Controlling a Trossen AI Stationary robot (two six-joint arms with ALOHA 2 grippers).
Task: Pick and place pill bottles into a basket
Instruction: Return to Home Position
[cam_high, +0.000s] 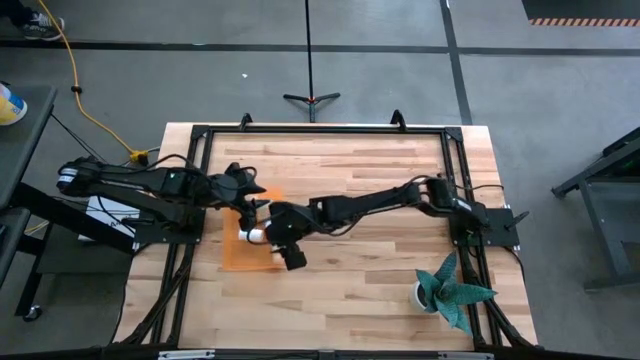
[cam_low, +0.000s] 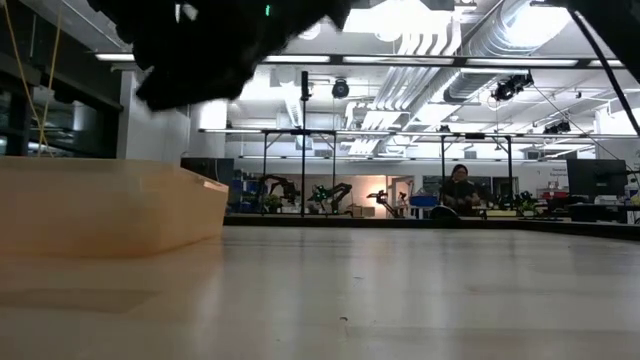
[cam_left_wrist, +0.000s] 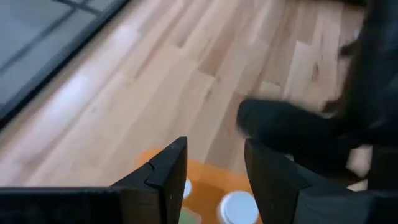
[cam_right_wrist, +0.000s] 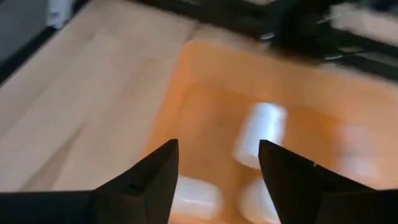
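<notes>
The orange basket (cam_high: 240, 250) sits on the table's left half; its wall shows in the low view (cam_low: 100, 205). Several white pill bottles lie inside it: one (cam_right_wrist: 261, 134) in the middle, two (cam_right_wrist: 196, 196) (cam_right_wrist: 258, 202) nearer my right fingers, and one shows from above (cam_high: 255, 236). My right gripper (cam_right_wrist: 217, 146) is open and empty above the basket's right side (cam_high: 272, 235). My left gripper (cam_left_wrist: 214, 149) is open and empty above the basket's far edge (cam_high: 250, 200), with two bottle caps (cam_left_wrist: 239, 208) (cam_left_wrist: 186, 186) below it.
A teal plant-like object (cam_high: 455, 290) in a white pot stands at the table's near right. Black frame rails (cam_high: 320, 130) run along the table's edges. The two arms are close together over the basket. A person (cam_low: 460, 190) sits far off in the room.
</notes>
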